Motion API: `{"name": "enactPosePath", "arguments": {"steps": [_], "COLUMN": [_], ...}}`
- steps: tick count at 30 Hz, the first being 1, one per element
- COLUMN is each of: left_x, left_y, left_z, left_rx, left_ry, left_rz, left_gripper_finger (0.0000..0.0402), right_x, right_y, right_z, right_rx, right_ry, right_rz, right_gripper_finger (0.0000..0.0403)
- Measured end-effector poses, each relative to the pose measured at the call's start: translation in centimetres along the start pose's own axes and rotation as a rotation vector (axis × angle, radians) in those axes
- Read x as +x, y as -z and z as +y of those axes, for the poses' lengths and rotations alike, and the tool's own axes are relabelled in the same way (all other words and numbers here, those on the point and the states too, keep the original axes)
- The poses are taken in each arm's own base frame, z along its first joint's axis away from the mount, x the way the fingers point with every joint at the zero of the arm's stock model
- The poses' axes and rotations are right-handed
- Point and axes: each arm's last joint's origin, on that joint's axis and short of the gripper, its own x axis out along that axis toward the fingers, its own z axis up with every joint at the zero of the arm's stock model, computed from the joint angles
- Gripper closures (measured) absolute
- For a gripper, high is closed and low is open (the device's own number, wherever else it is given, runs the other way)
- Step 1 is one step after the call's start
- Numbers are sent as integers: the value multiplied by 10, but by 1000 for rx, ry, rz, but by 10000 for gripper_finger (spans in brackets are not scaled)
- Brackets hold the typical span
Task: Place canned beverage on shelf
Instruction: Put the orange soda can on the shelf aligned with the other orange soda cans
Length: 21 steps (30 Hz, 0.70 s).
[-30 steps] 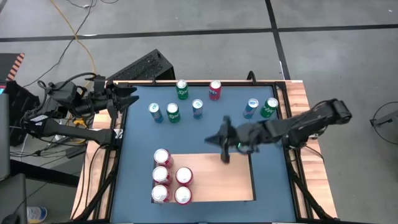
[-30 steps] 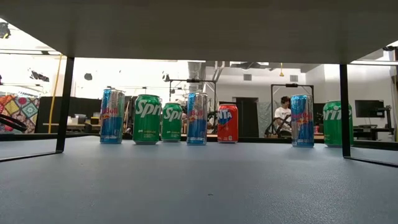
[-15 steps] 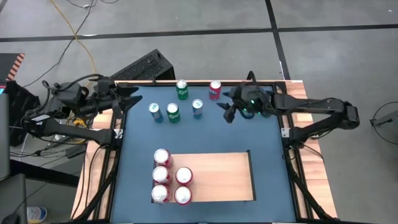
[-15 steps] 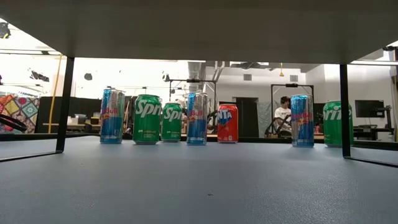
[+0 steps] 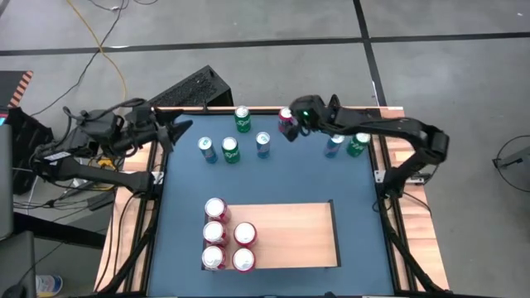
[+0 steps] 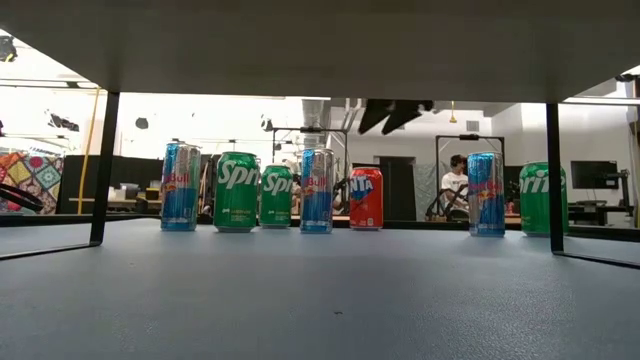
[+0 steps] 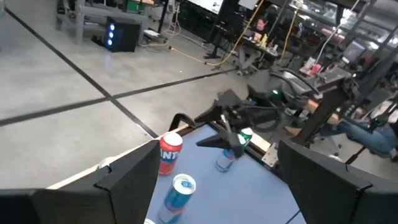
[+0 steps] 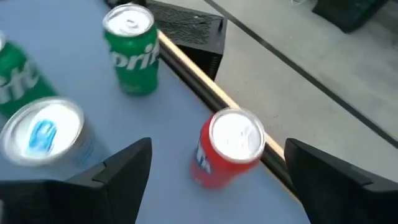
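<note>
At the far edge of the table (image 5: pixel 356 232), the right claw (image 5: pixel 290 131) hangs just over the red can (image 5: pixel 286 118), fingers spread wide with nothing between them; its wrist view shows that can (image 8: pixel 229 148) sitting between the two fingers (image 8: pixel 118 171), not gripped. Left claw (image 5: pixel 178 131) is parked off the table's far-left corner, fingers apart, empty. Loose cans along the far side of the blue top: green can (image 5: pixel 242 119) at the far edge, blue can (image 5: pixel 206 149) and another green can (image 5: pixel 230 150) side by side to the left, a blue can (image 5: pixel 262 144) right of those, then a blue can (image 5: pixel 334 145) and green can (image 5: pixel 358 143) near the right rail, partly under the right arm. Shelf (image 5: pixel 290 236) stands on legs over the near half of the table; five red cans (image 5: pixel 225 244) stand on its left end, three in one row and two beside them. Rest of the board is bare wood.
</note>
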Motion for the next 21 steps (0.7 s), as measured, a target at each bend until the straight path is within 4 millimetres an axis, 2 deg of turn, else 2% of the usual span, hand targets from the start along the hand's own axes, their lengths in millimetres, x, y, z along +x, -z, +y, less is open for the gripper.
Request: {"name": "enactPosePath", "arguments": {"steps": [6, 12, 16, 21], "left_x": [0, 0, 0, 0], "left_y": [1, 5, 6, 6], "left_z": [0, 3, 3, 3], "left_rx": [41, 74, 78, 77], "left_ry": [-3, -21, -24, -29], "left_rz": [9, 50, 54, 50], "left_gripper_finger": [93, 93, 93, 93], "right_x": [37, 73, 84, 87], "right_y": [-20, -17, -12, -11], "right_z": [1, 3, 4, 3], "right_rx": [99, 164, 161, 167], "right_ry": [36, 83, 112, 106], "right_rz": [47, 192, 255, 261], "right_gripper_finger": [54, 54, 55, 55]}}
